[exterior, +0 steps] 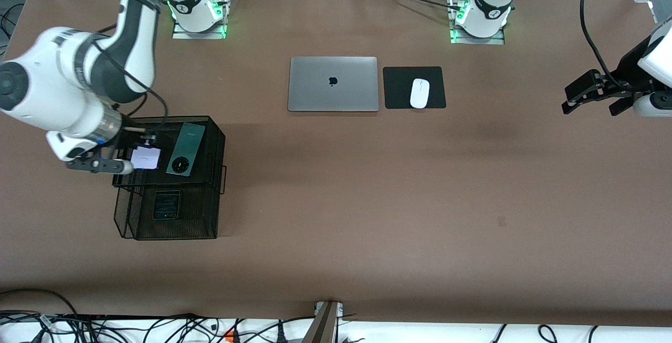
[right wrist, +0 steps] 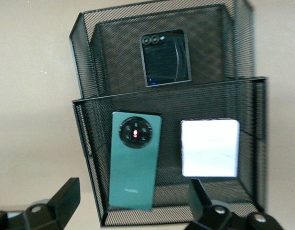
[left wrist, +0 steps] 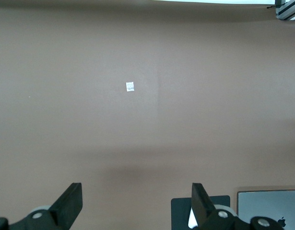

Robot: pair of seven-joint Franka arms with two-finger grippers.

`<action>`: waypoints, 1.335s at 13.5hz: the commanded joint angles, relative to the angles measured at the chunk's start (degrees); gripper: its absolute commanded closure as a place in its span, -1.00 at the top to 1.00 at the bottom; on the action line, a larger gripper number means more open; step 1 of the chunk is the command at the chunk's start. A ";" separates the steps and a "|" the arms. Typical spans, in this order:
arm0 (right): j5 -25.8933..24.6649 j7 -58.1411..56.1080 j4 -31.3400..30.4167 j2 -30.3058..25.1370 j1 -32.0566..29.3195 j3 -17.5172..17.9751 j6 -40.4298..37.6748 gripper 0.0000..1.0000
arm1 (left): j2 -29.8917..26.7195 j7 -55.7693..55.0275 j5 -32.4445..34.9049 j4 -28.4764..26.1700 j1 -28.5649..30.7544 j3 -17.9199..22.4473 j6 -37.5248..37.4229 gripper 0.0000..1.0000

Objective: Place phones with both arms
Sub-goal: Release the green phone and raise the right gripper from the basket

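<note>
Front view, right gripper [exterior: 137, 148] apart over lilac phone [exterior: 145, 158], left gripper [exterior: 590, 99] apart over bare table [exterior: 367, 201].

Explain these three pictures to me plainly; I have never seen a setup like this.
Two white jointed robot arms stand at a brown table. One picture looks down from across it; the other two come from cameras on each arm's wrist.

The right gripper is open and empty over the upper tier of a black two-tier wire-mesh basket. That tier holds a pale lilac squarish phone beside a longer dark green phone; the lower tier holds a black squarish phone.

The left gripper waits open and empty over bare table at its own end.

A closed silver laptop lies mid-table, beside a white mouse on a black pad.
</note>
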 commanded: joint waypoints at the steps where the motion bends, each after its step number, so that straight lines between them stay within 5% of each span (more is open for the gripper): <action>1: -1.49 -0.61 9.37 0.94 -6.83 0.95 -8.93 0.99 | -0.23 0.63 0.14 0.63 0.48 -0.28 0.11 1.00; 5: -1.05 -0.17 22.11 3.49 -17.63 4.10 -15.20 0.99 | -0.50 0.63 0.14 0.63 0.48 -0.63 0.02 1.00; 9: -5.51 2.71 37.40 3.93 -35.73 22.44 -19.85 1.00 | -0.59 0.45 0.14 0.63 0.48 -0.81 -0.16 1.00; 12: -11.58 6.07 40.50 2.44 -42.34 32.47 -23.37 1.00 | -0.59 0.63 0.14 1.07 0.48 -0.37 0.11 1.00; 14: -19.19 7.03 41.21 -0.01 -49.18 44.83 -24.95 1.00 | -0.59 0.80 0.06 1.69 0.48 -0.20 0.02 1.00; 17: -37.29 10.27 39.81 -4.93 -65.51 74.94 -22.42 1.00 | -0.50 0.89 0.14 1.34 0.48 -0.37 -0.16 1.00; 18: -41.00 13.69 38.07 -5.99 -69.22 81.39 -21.19 1.00 | -0.50 1.06 0.14 1.34 0.48 -0.37 -0.16 1.00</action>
